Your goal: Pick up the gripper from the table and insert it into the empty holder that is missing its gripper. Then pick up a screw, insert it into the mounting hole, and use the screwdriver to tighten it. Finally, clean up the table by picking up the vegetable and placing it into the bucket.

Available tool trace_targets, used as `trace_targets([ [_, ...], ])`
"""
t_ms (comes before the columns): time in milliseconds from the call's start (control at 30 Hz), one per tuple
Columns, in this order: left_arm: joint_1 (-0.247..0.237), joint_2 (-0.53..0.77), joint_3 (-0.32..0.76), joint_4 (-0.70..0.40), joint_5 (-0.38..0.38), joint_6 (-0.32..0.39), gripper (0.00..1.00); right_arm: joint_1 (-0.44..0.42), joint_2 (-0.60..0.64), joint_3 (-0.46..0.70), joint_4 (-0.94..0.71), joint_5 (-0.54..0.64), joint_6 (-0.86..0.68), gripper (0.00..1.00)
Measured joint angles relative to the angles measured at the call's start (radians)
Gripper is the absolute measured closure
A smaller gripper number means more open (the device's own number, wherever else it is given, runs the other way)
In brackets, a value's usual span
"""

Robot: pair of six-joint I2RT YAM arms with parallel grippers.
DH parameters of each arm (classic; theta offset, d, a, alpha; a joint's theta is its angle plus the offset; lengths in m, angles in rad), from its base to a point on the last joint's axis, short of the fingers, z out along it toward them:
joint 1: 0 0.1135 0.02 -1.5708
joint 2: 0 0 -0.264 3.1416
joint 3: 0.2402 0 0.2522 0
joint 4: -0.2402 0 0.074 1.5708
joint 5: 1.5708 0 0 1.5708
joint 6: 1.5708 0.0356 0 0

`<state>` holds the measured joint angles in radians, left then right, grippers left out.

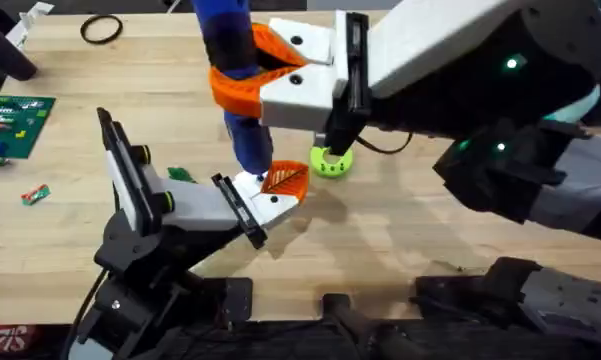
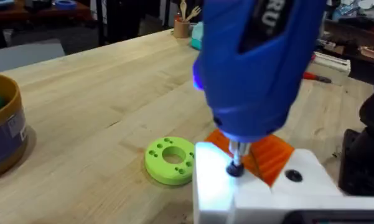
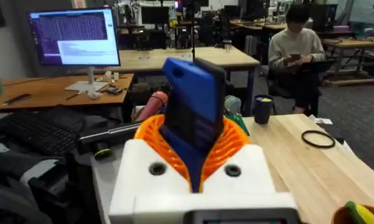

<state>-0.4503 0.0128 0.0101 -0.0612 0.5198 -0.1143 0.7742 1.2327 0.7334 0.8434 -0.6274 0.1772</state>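
Right arm, large and close under the overhead camera, reaches across from 3 o'clock; its gripper (image 1: 265, 72) has orange ribbed jaws clamped on the blue screwdriver (image 1: 242, 90), held upright. Screwdriver bit comes down onto a dark screw (image 2: 235, 169) seated in the white holder (image 2: 249, 186), near bench centre. Orange ribbed finger (image 1: 286, 180) already sits in that holder, touching it at its 1 o'clock side. Left arm, from 7 o'clock, ends in this holder, so the left gripper (image 1: 270, 195) is the part under repair; cannot tell whether its jaws are apart or together. Green disc with holes (image 1: 331, 160) lies on the bench (image 1: 420, 230) just beside the holder, at 2 o'clock of it. Small green item (image 1: 181, 174) at 9 o'clock of the holder, possibly the vegetable, too small to tell. Yellow-rimmed container (image 2: 3, 134), likely the bucket, in left wrist view. Judgement: finger inserted, screw placed, tightening in hand; cleanup of the vegetable into the bucket is left.
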Motion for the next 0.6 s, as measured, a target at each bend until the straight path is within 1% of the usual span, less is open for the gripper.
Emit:
trace_targets([
  [200, 0.0, 0.0, 0.0, -0.001, 0.0, -0.003, 0.99, 0.0, 0.0, 0.0, -0.029, 0.01, 0.002, 0.964],
  [600, 0.0, 0.0, 0.0, -0.001, 0.001, -0.011, 0.99, 0.0, 0.0, 0.0, -0.033, 0.011, 0.002, 0.964],
])
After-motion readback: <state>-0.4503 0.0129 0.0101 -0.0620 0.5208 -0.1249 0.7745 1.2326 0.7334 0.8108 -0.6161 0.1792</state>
